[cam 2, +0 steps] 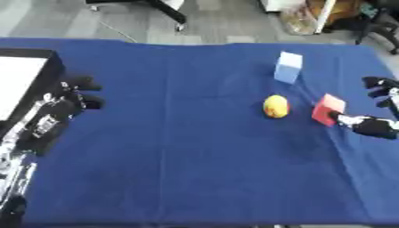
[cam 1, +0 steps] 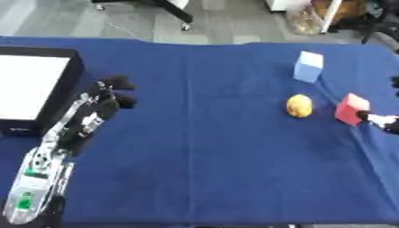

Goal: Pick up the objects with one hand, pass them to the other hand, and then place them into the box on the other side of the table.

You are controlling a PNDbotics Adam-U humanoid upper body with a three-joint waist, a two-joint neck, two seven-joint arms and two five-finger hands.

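Note:
Three objects lie on the right half of the blue table: a light blue block [cam 1: 308, 67] farthest back, a yellow lemon-like fruit [cam 1: 299, 106] and a red block [cam 2: 328, 109] beside it. My right hand [cam 2: 371, 126] comes in from the right edge, open. Its thumb tip hovers above the red block's near right corner, while its fingers [cam 2: 380, 85] spread apart from the block, further back. My left hand [cam 1: 103, 103] hovers over the table's left side, fingers relaxed and holding nothing, just right of the black box [cam 1: 71, 78] with its white inside.
The table's blue cloth [cam 1: 210, 147] is bare between my left hand and the three objects. Grey floor, a black stand leg and a bag lie beyond the far edge.

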